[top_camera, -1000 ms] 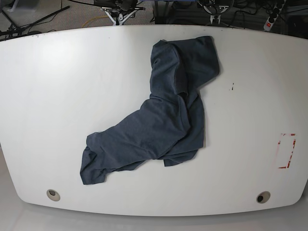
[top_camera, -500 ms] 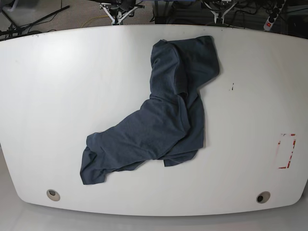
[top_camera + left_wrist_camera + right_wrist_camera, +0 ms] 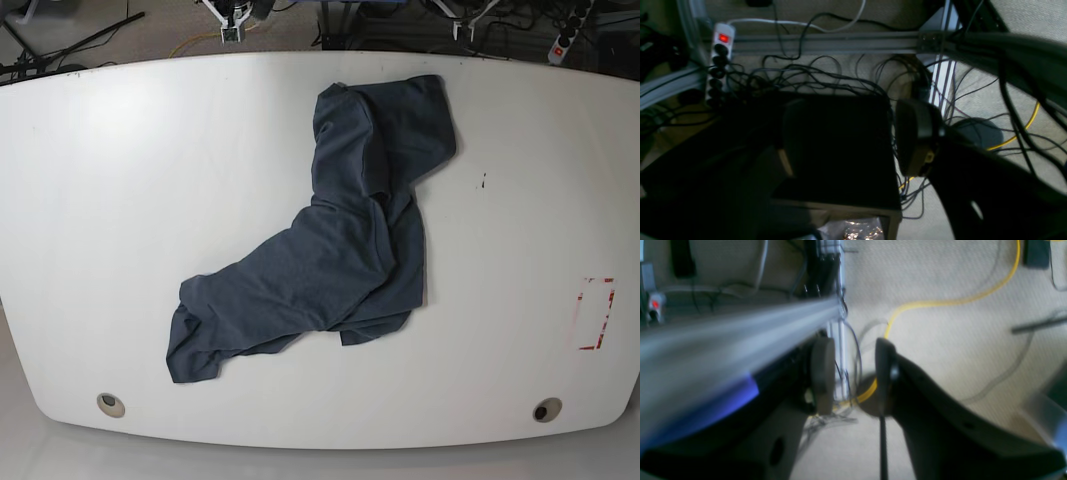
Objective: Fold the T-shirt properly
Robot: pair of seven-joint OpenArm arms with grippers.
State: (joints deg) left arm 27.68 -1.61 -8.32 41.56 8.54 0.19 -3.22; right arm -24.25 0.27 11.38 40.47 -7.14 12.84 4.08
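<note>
No legible text, labels, brands or numbers in any view. T-shirt (image 3: 330,240) shows plain fabric only, no lettering visible. Red marking on table (image 3: 100,200) near right edge: outline only, unreadable.

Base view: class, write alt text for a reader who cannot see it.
A dark slate-blue T-shirt lies crumpled in a long diagonal heap on a white table, unfolded, with no lettering showing. A red-outlined rectangle marks the table's right side, and no arm reaches over the table.
</note>
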